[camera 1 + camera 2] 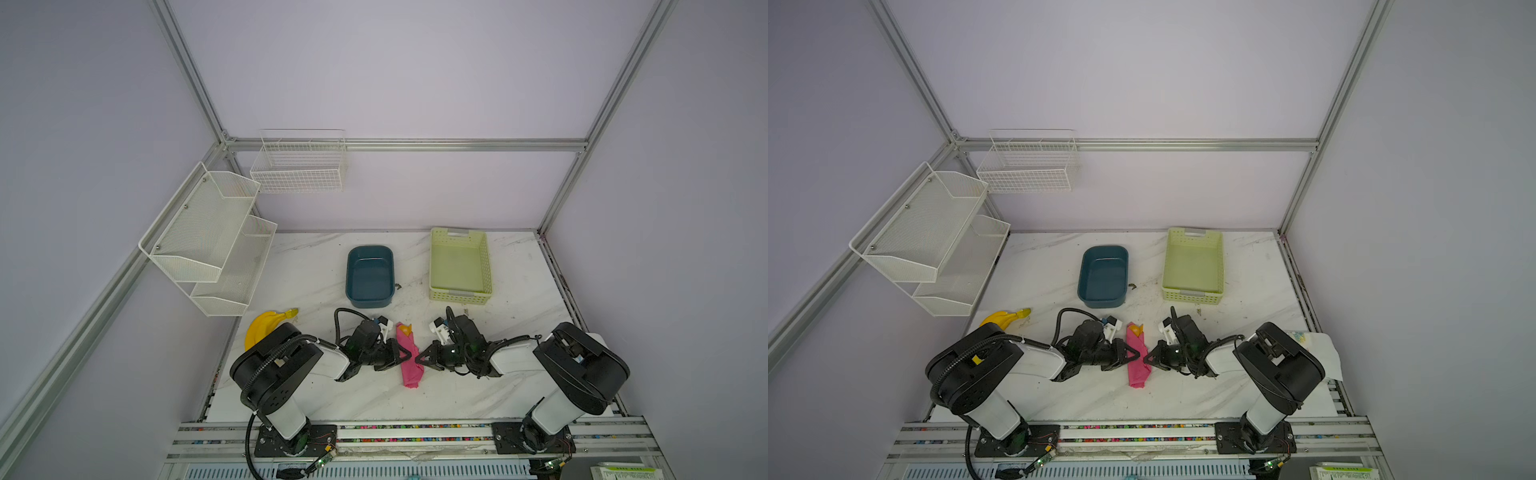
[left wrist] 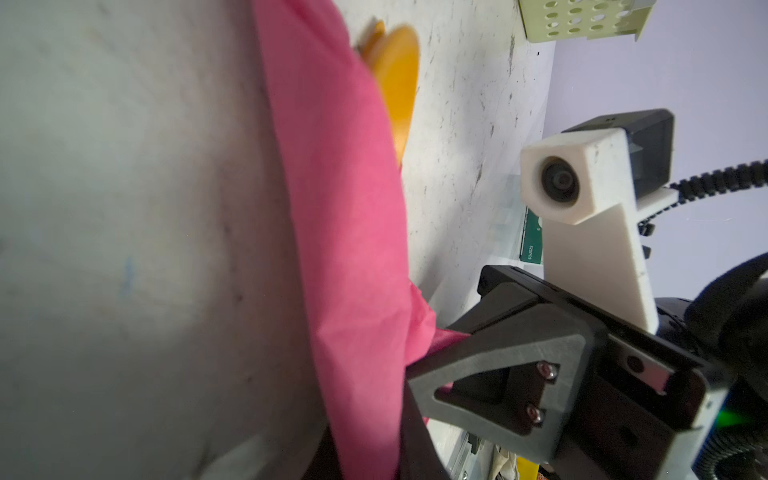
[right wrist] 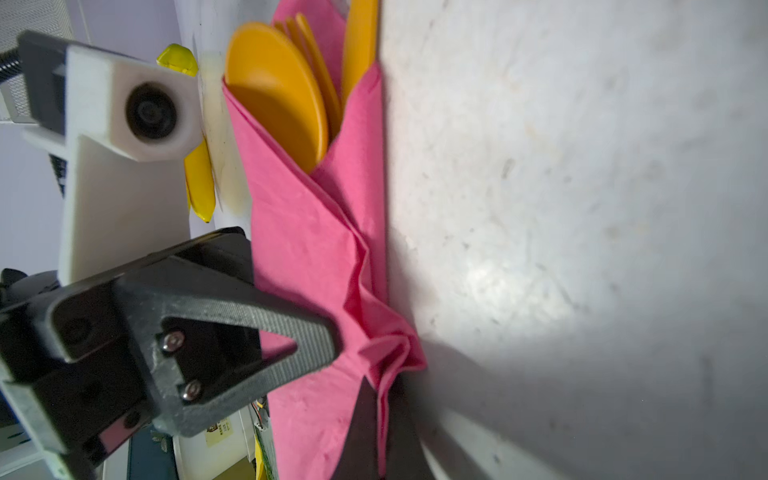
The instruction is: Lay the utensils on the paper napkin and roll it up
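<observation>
Rolling, last tuck: paper napkin (image 1: 409,357) wrapped round utensils (image 1: 405,329), on tabletop (image 1: 353,395), lower centre in both top views. Grip: right end effector (image 1: 419,360) clenched on napkin; left end effector (image 1: 405,355) flanks it, clamp cannot be told. Advice: squeeze evenly, keep wrap tight.

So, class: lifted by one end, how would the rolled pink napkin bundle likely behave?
Probably stiff lengthwise: the utensils poking from the paper napkin act as a spine. Likely light: thin paper, slim plastic. The creased wrap looks loose, so tilted open-end down, they might slide out.
</observation>
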Robot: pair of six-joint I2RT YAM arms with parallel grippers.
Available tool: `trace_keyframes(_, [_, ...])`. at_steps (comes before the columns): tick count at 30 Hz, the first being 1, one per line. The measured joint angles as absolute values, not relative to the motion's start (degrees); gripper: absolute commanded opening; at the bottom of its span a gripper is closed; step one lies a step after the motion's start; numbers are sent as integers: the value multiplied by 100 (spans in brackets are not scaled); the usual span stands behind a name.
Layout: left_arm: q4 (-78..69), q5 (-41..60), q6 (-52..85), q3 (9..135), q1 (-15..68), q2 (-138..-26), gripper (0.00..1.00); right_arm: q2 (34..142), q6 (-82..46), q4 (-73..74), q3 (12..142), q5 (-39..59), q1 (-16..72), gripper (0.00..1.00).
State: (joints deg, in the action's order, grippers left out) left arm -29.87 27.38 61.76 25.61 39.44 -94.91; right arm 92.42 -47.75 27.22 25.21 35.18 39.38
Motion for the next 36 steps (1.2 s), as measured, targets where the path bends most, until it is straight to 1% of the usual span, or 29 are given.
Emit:
trace_keyframes(1, [-2965, 2731, 6173, 2563, 3944, -9480, 13, 9231, -4777, 2714, 2521, 3507, 3938, 0])
trace_keyframes(4, [-2840, 2716, 6163, 2578, 3970, -9411, 12, 9153, -4831, 2718, 2456, 3483, 3953, 11])
trace_keyframes(7, [-2547, 2626, 6064, 2582, 3977, -9227, 11, 8917, -4893, 2585, 2346, 3378, 3951, 20])
trace_keyframes(13, [-1656, 2335, 5795, 2585, 3848, -8586, 9, 7894, -4934, 1640, 2314, 2899, 3940, 32])
trace_keyframes(20, [-591, 2220, 5135, 3050, 3697, -7456, 5, 6545, -4668, 513, 2921, 2342, 3850, 39])
trace_keyframes(25, [-119, 2311, 4418, 3697, 3603, -6681, 2, 5747, -4101, -32, 3710, 2038, 3815, 41])
trace_keyframes(30, [-3, 2585, 3618, 4123, 3575, -6016, 0, 5321, -3208, -353, 4672, 1927, 3813, 41])
trace_keyframes(33, [-130, 2792, 3186, 4257, 3575, -5693, 0, 5253, -2613, -368, 5266, 2058, 3813, 41])
trace_keyframes(35, [-272, 2926, 2989, 4351, 3575, -5572, 0, 5247, -2167, -279, 5511, 2270, 3813, 44])
trace_keyframes(36, [-370, 2993, 2893, 4403, 3575, -5533, 0, 5225, -1977, -150, 5546, 2416, 3813, 48])
